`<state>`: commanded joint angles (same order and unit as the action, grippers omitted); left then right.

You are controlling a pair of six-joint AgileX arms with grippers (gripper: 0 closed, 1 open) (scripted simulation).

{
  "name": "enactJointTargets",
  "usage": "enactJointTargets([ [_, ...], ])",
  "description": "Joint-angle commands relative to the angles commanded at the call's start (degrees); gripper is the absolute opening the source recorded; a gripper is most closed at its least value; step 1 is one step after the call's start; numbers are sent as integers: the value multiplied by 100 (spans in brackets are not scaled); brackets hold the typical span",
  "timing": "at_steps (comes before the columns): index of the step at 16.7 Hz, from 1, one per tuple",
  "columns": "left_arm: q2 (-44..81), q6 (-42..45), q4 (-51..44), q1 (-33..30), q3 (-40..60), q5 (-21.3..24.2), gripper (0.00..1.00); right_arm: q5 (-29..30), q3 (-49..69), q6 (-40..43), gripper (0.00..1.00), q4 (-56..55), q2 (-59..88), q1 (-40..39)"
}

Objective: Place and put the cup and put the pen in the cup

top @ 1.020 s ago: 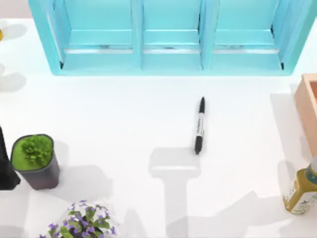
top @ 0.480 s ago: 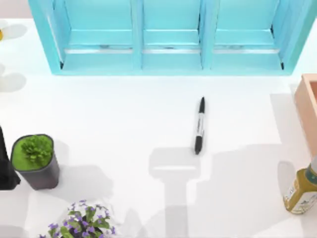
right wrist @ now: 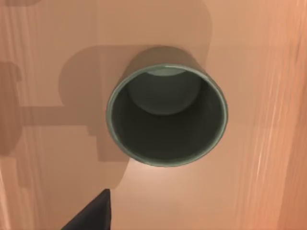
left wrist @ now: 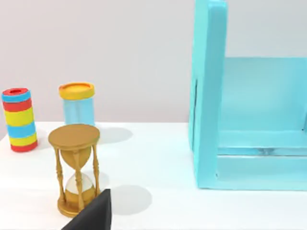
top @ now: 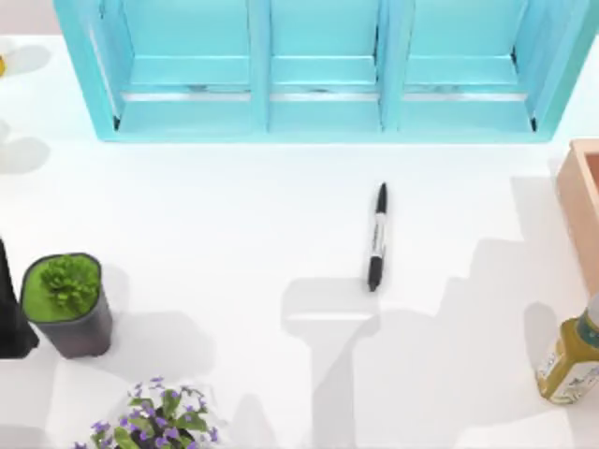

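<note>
The pen (top: 376,236), black with a pale label band, lies flat on the white table a little right of centre, pointing toward the back. The olive-grey cup (right wrist: 167,114) stands upright on a salmon-coloured wooden surface, and the right wrist view looks straight down into its dark inside. A dark piece of my right gripper (right wrist: 91,213) shows above that surface, beside the cup and apart from it. My left gripper (left wrist: 91,215) hangs over the table's far left, near a golden hourglass (left wrist: 74,167); a dark part of that arm (top: 11,313) sits at the left edge.
A turquoise cabinet (top: 318,65) spans the back. A dark pot with a green plant (top: 67,304) and purple flowers (top: 159,421) stand front left. A salmon wooden box (top: 582,201) and a yellow bottle (top: 569,363) are at the right edge. A striped can (left wrist: 18,119) and a blue jar (left wrist: 77,103) stand beyond the hourglass.
The arm shadow on the right part of the table has spread farther back and to the right. The pen and the other things have not moved.
</note>
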<state>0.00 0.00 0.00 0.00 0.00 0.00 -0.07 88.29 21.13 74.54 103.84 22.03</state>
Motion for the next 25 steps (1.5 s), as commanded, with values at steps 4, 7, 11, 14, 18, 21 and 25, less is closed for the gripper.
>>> enactJointTargets([
  [4, 0, 0, 0, 0, 0, 0, 100, 1, -28, -9, 100, -29, -10, -27],
  [7, 0, 0, 0, 0, 0, 0, 100, 0, -336, -20, 100, -385, 83, -18],
  [11, 0, 0, 0, 0, 0, 0, 100, 1, -1025, -27, 100, -1292, 273, -23],
  [14, 0, 0, 0, 0, 0, 0, 100, 2, -1539, -30, 100, -1979, 430, -24],
  [18, 0, 0, 0, 0, 0, 0, 100, 2, -1713, -30, 100, -2191, 479, -22],
  [21, 0, 0, 0, 0, 0, 0, 100, 2, -1713, -30, 92, -2191, 479, -22],
  [25, 0, 0, 0, 0, 0, 0, 100, 2, -1713, -30, 62, -2191, 479, -22],
])
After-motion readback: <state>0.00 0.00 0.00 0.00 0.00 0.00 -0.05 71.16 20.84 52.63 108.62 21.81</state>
